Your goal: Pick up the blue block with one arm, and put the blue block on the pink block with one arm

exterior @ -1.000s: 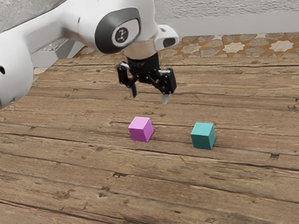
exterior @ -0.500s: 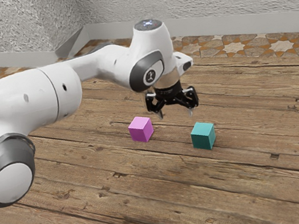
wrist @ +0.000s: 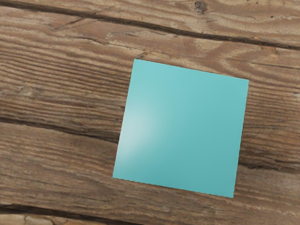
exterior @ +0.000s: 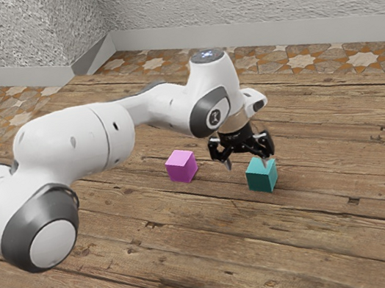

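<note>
Your hand (exterior: pixel 245 162) is released: its 2 fingers stand spread apart with nothing between them, and it hovers just above the blue block (exterior: pixel 262 175). The block sits flat on the table (exterior: pixel 198 262), upright and untouched. The relation that matters for your coming move is vertical. In the wrist view the blue block (wrist: pixel 183 133) lies almost straight beneath the hand, with its top face seen square on, so the way to it is down and hardly sideways at all. It is a cube, so there is no long axis to favour, but its edges are turned a little against the grain of the table. Judge whether the fingers line up with 1 pair of opposite faces before you lower, because a corner-to-corner pinch would probably twist the block or let it slip. In the exterior view the pink block (exterior: pixel 181 166) rests on the table toward the exterior view's left of the blue one, near it but apart, with bare wood between the 2. You have only 1 arm here, so nothing needs choosing there. By my reading the pick is at the approach stage, with no grasp made yet. Next you would probably descend until the fingers straddle the cube, close on it, lift clear, then carry it left to the pink block.
</note>
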`<action>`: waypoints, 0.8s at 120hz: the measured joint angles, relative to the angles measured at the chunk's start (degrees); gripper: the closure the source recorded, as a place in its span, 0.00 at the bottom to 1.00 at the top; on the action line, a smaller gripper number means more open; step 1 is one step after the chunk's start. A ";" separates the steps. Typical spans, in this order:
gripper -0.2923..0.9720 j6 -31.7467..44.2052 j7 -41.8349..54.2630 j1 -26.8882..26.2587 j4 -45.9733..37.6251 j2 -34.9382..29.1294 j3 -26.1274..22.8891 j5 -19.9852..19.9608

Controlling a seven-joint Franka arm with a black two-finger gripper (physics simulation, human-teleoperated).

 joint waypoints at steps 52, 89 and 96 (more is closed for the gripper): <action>0.23 -0.31 7.92 0.77 11.13 8.63 0.40 -0.07; 0.23 -0.83 11.68 0.76 13.32 11.58 0.27 -0.14; 0.23 -0.73 12.20 0.67 13.63 11.91 0.30 -0.18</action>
